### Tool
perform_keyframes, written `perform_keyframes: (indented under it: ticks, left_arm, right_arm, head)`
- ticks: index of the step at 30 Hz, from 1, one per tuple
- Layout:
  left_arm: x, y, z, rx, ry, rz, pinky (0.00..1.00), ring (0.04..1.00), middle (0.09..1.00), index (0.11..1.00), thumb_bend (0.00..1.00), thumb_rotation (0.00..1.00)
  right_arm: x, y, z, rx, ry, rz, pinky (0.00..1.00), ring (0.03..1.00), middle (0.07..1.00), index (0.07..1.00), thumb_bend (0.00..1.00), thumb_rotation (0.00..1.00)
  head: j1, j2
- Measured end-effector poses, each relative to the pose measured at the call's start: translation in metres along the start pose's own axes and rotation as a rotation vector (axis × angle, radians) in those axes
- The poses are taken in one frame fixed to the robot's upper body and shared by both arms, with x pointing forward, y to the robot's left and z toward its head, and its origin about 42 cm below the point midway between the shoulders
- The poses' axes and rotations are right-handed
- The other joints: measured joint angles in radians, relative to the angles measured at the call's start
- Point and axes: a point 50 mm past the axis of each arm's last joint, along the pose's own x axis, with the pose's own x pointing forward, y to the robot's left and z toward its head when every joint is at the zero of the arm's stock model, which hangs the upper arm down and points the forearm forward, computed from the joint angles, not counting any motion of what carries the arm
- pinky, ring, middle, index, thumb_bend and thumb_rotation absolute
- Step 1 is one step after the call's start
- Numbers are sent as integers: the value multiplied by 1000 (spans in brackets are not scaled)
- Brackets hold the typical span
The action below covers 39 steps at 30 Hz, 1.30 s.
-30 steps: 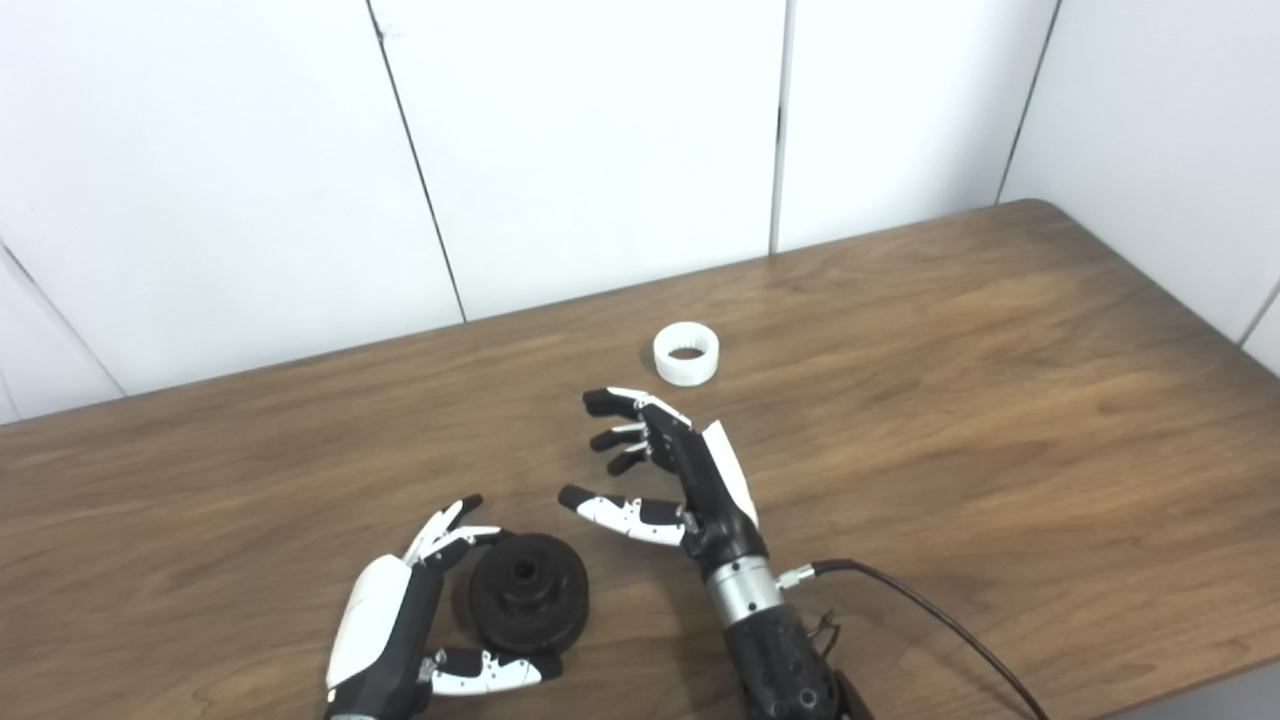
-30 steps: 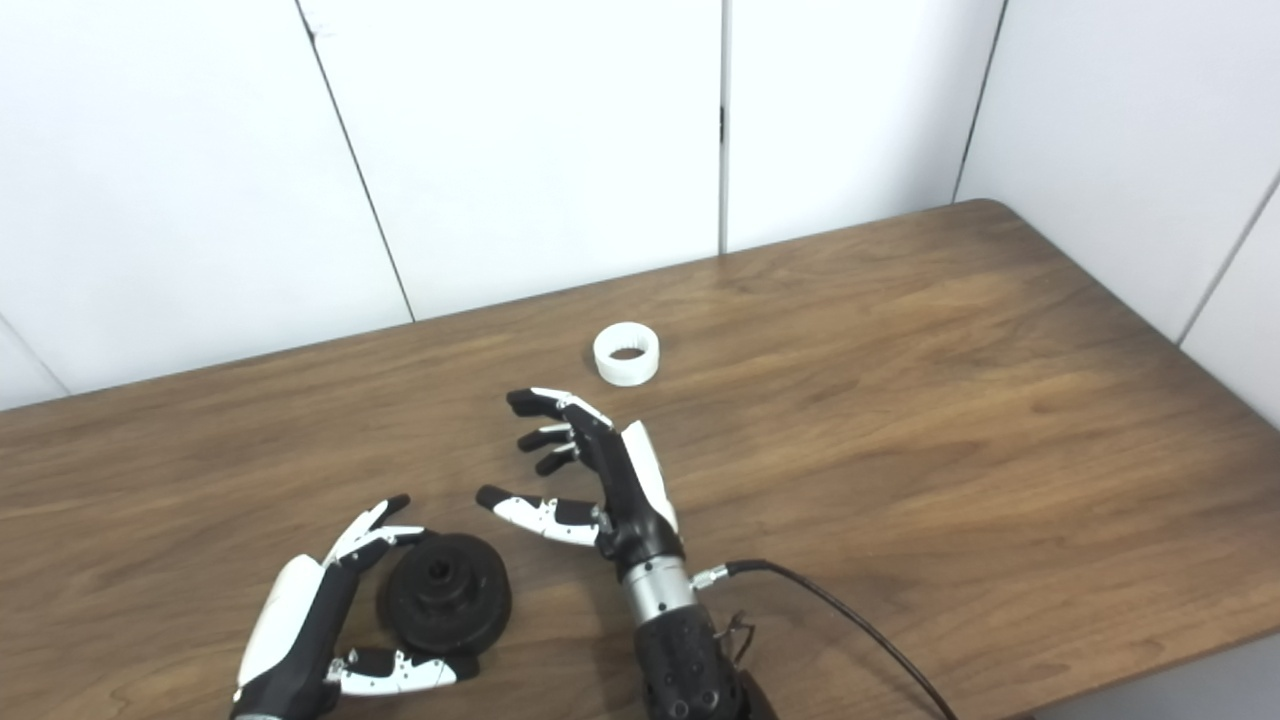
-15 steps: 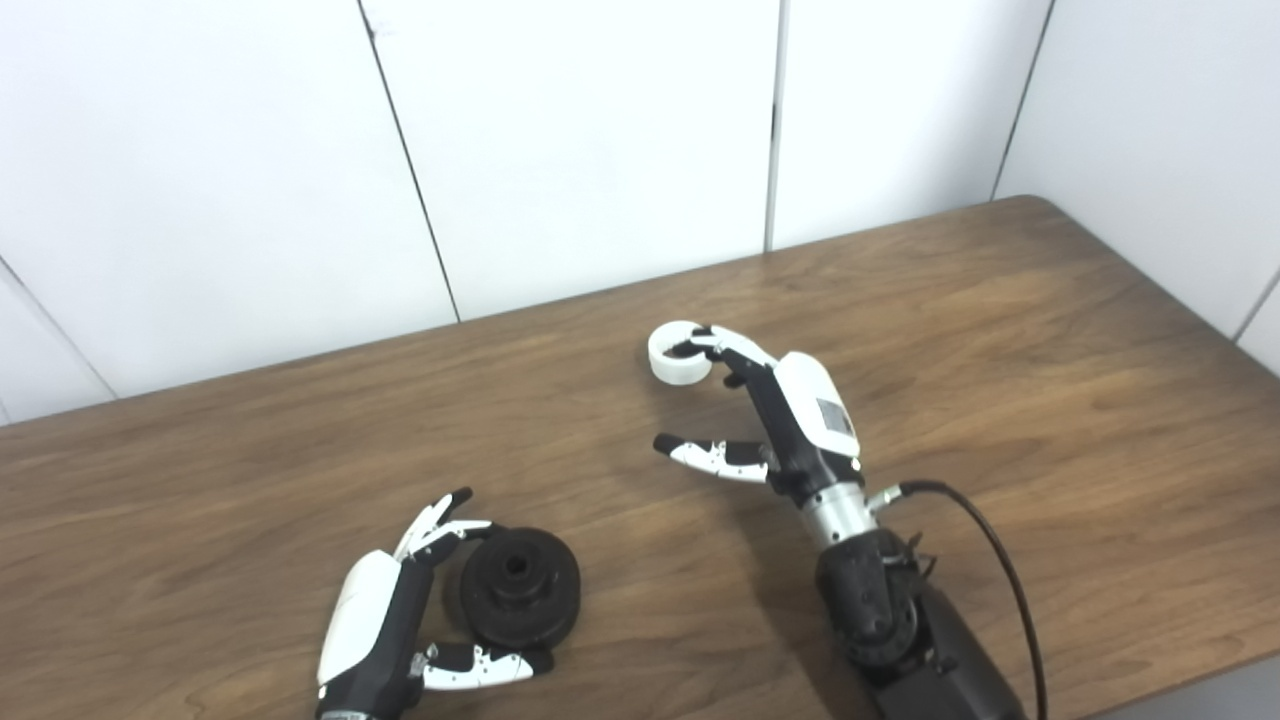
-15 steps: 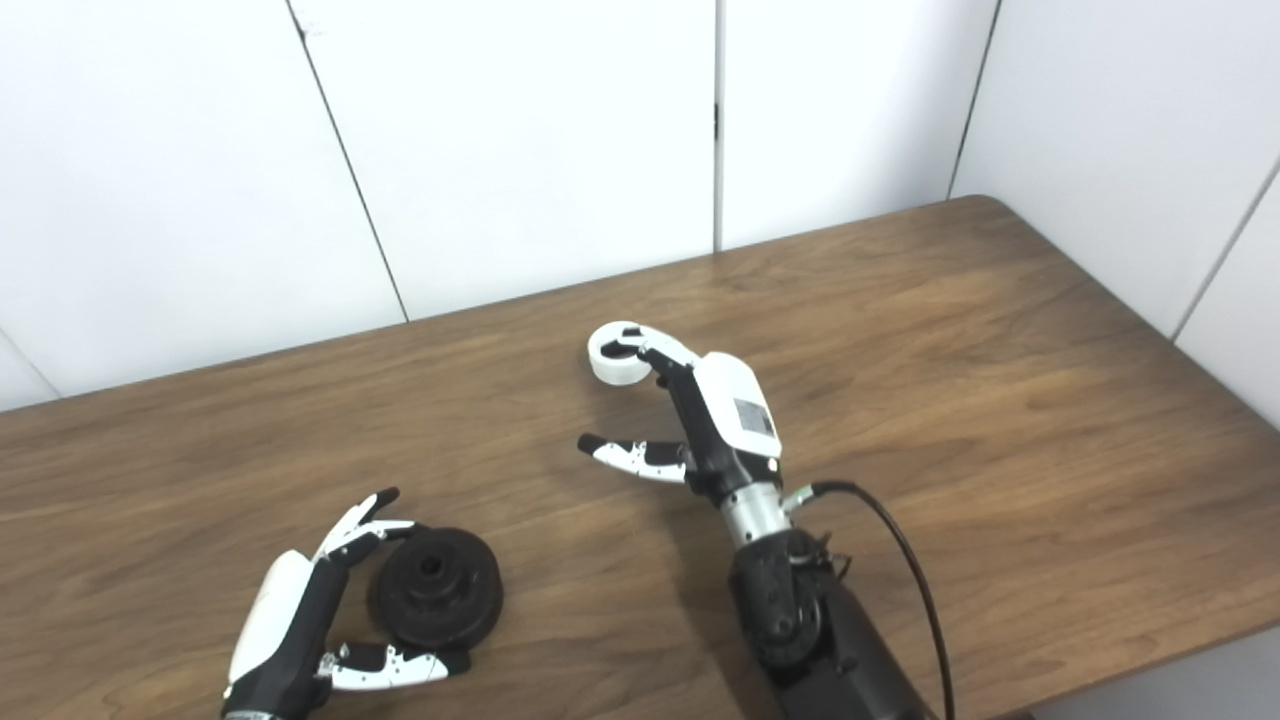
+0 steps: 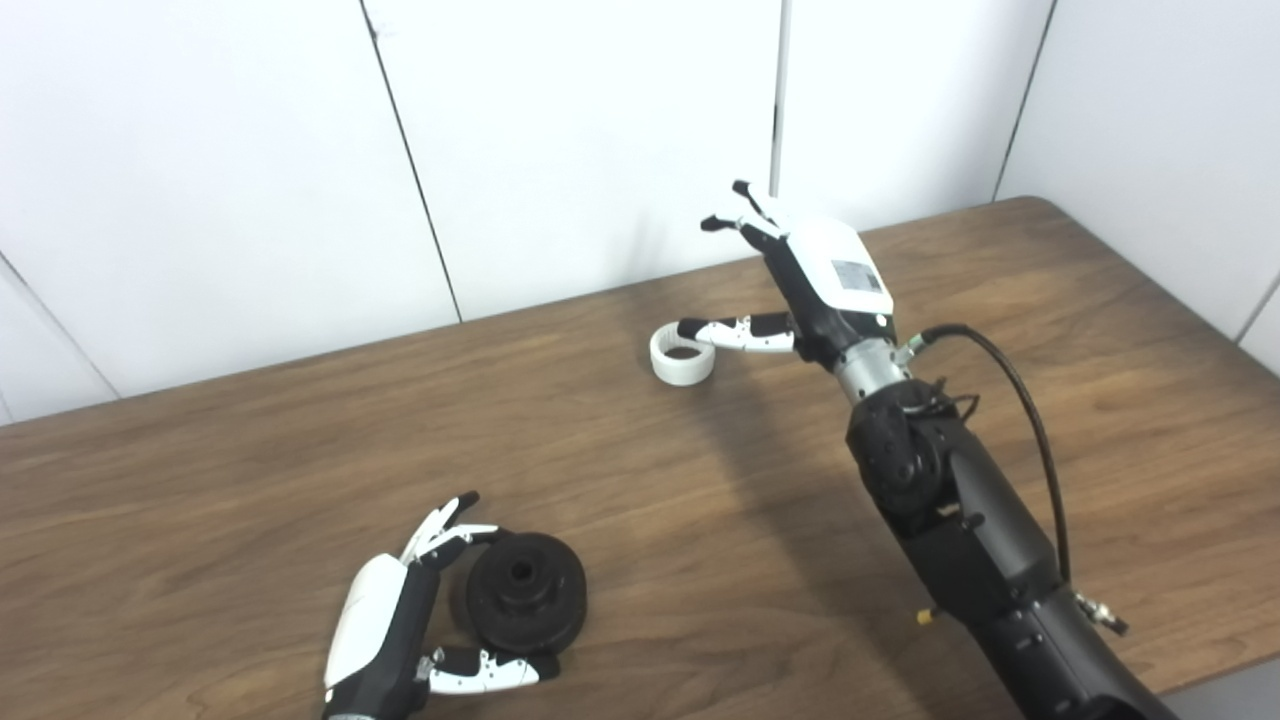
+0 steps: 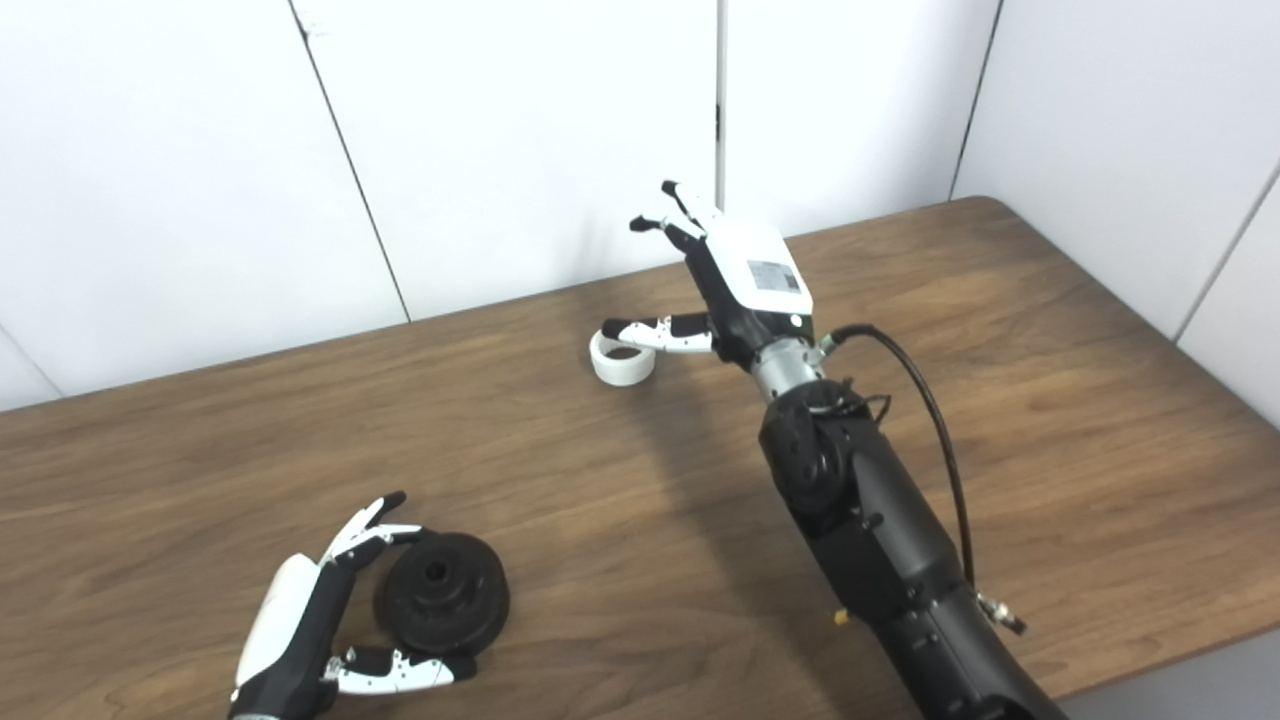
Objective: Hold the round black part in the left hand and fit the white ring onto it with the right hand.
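Left eye view shows the white ring point(image 5: 683, 355) lying flat on the wooden counter point(image 5: 1050, 330), toward the back, near the white wall panels point(image 5: 580, 130). Taking the ring as the landmark: the right hand point(image 5: 815, 275) hovers just to its right and above it, its fingers point(image 5: 745, 215) spread and raised toward the wall, gripping nothing. Only the thumb reaches out level over the ring's far rim — whether it touches cannot be told from either view. The round black part point(image 5: 525, 592) sits well apart from the ring, nearer the front edge and to the left, resting on the counter. The left hand point(image 5: 390, 625) cups it, fingers curved around its far side and thumb under its near edge, half closed about it; it looks cradled rather than lifted, and a firm grip cannot be confirmed.

My reading is that the step in hand is picking up the ring, and it is not yet done. The next move calls for the right hand to come down so that fingers and thumb close on opposite sides of the ring's wall — a small, light, smooth piece that could skid or tip if pressed on one side only. The left hand would also need a secure hold on the black part, its central hub facing up, before the ring is carried across.
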Motion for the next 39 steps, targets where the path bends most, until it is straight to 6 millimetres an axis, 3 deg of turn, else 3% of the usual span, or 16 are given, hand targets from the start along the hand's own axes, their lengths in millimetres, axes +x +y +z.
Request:
perform_keyframes:
  ticks: [7, 12, 21, 28, 39]
  left_arm:
    - [1, -3, 0, 11, -2, -10, 915, 964, 946, 598, 930, 235]
    - [2, -4, 0, 34, 5, -24, 939, 984, 960, 604, 935, 259]
    - [5, -5, 2, 70, -1, -44, 912, 981, 954, 599, 960, 268]
    - [5, -7, 4, 84, -5, -52, 925, 980, 956, 602, 954, 292]
    - [6, -8, 5, 82, -4, -51, 931, 986, 961, 605, 945, 281]
  right_arm:
    - [25, -6, -6, -50, 7, 36, 848, 951, 964, 809, 799, 513]
    - [35, 5, -17, -70, 44, 120, 834, 952, 965, 814, 819, 564]
    - [41, 20, -22, -92, 60, 216, 908, 988, 992, 845, 862, 652]
    - [43, 31, -26, -136, 84, 336, 925, 1000, 1000, 868, 990, 753]
    - [51, 50, -35, -238, 127, 464, 932, 1000, 1000, 857, 1000, 899]
  head:
    - [8, -3]
    - [15, -2]
    - [28, -9]
    - [32, -11]
    - [46, -9]
